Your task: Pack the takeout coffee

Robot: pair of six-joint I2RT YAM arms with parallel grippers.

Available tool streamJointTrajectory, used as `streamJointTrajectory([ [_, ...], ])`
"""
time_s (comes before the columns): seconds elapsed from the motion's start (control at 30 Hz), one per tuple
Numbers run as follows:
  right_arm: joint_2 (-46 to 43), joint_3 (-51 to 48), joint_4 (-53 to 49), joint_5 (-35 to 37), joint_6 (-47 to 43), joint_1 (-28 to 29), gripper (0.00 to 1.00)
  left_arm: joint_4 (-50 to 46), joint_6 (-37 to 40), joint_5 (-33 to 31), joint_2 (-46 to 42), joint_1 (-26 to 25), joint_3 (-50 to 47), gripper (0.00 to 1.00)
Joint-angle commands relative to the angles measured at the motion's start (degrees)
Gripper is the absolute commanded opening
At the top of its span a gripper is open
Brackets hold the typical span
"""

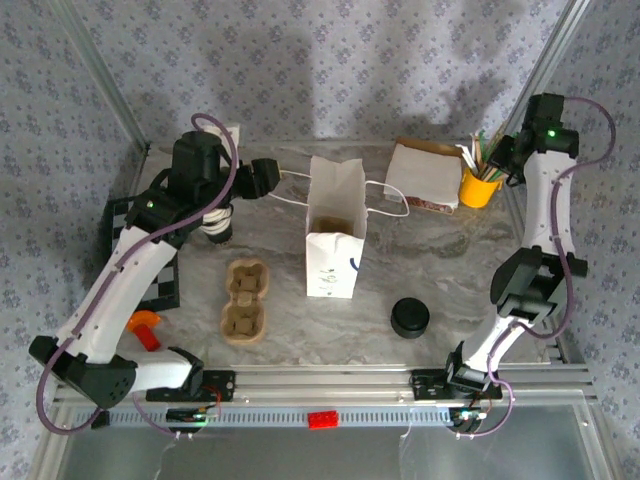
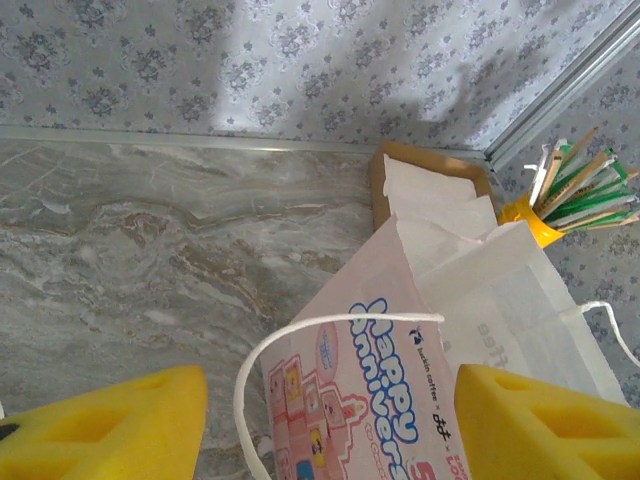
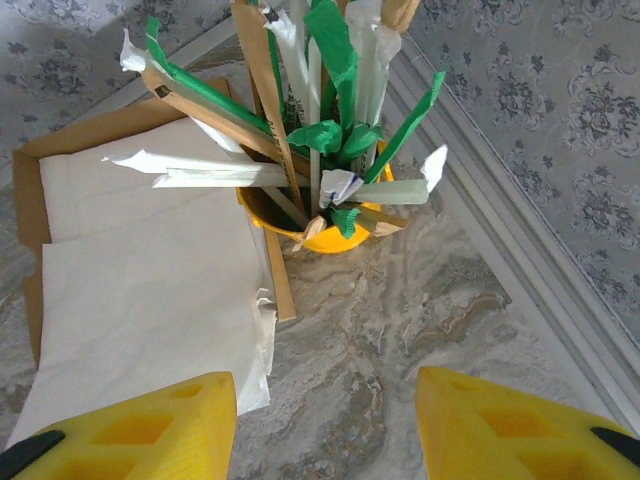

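Note:
The paper cup (image 1: 217, 227) stands at the back left, partly covered by my left arm. Its black lid (image 1: 410, 317) lies flat on the table at the front right, apart from the cup. My left gripper (image 1: 268, 178) is open at the left side of the white paper bag (image 1: 335, 228). In the left wrist view the bag's white handle loop (image 2: 300, 330) arches between the fingers of that gripper (image 2: 330, 390), and neither finger touches it. My right gripper (image 1: 503, 155) (image 3: 325, 390) hangs open and empty over the back right corner.
A brown pulp carrier (image 1: 245, 300) lies left of the bag. A yellow pot of wrapped straws (image 1: 480, 186) (image 3: 320, 215) and a box of napkins (image 1: 425, 172) (image 3: 150, 270) sit at the back right. A black rack (image 1: 160, 270) and an orange piece (image 1: 147, 328) are at the left.

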Motion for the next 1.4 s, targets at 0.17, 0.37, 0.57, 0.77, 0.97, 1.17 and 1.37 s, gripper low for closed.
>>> streamJointTrajectory([
  [0.17,2.17,-3.42,2.76,5.17,0.59,5.1,0.53,3.14,-0.08,-1.29,-0.19,0.8,-1.69,0.66],
  [0.37,2.93,-6.42,8.13,6.6,1.24,3.89,0.51,4.21,-0.39,-1.39,-0.54,1.47,-2.78,0.67],
  [0.57,4.66,-6.33,10.04,7.53,1.61,3.43,0.49,5.42,-0.65,-1.23,-0.31,2.3,-4.06,0.66],
  [0.77,7.07,-3.89,9.73,8.32,1.91,3.54,0.41,6.12,-0.89,-1.08,-0.29,3.19,-4.7,0.66],
  [0.97,6.93,-3.82,10.15,9.21,1.95,3.74,0.37,6.48,-1.09,-0.49,-0.29,3.46,-4.6,0.66],
  [1.17,7.74,-2.37,10.15,9.42,2.18,3.71,0.29,6.49,-1.3,-0.07,0.15,3.5,-4.08,0.66],
  [1.37,7.98,-1.99,9.07,9.87,2.84,3.72,0.2,6.64,-1.7,0.28,0.63,3.53,-3.99,0.66],
])
